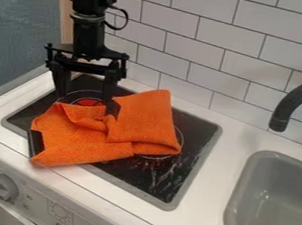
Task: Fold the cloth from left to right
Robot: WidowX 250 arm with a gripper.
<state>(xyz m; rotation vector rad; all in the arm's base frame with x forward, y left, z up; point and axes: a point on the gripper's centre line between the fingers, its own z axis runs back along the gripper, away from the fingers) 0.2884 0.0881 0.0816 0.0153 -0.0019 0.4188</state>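
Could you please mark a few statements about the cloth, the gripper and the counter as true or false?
1. The cloth is orange. True.
2. The cloth is spread completely flat. False: part of it is folded over, and it is creased.
3. The gripper has its fingers spread apart. True.
4. The cloth lies in the sink. False: it lies on the black stovetop.
5. White tiles cover the wall behind the counter. True.
6. The faucet is white. False: the faucet is dark grey.
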